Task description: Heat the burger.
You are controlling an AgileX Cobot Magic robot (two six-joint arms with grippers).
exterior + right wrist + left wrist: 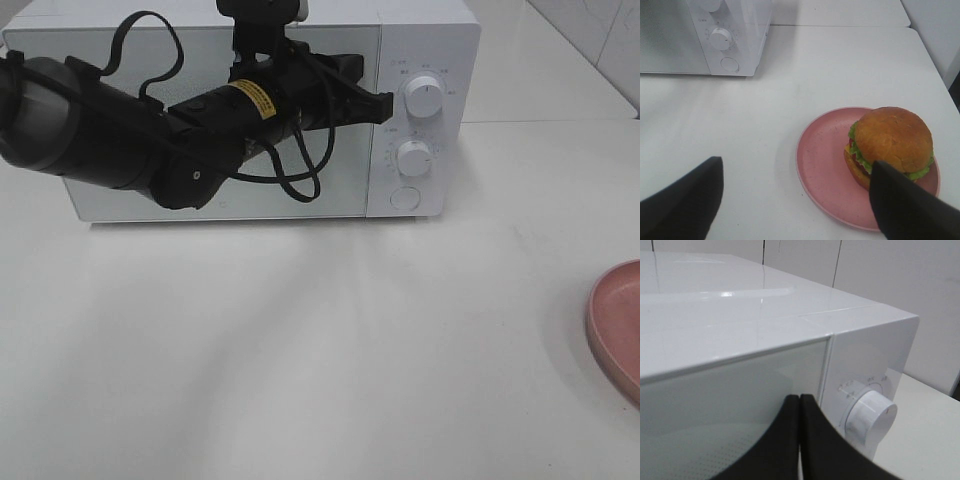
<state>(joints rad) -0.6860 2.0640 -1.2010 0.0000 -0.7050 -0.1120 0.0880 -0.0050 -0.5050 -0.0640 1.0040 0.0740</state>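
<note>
The burger, with a golden-brown bun and green lettuce, sits on a pink plate in the right wrist view. My right gripper hovers open above the plate, and one finger overlaps the burger's near edge. Nothing is between the fingers. My left gripper is shut and empty in front of the closed white microwave, its tip just beside the upper knob. In the left wrist view the pressed-together fingertips sit at the door's edge next to that knob.
The microwave's lower knob and round button sit below the upper knob. The pink plate's rim shows at the right edge of the white table. The left arm and its cable cross the microwave door.
</note>
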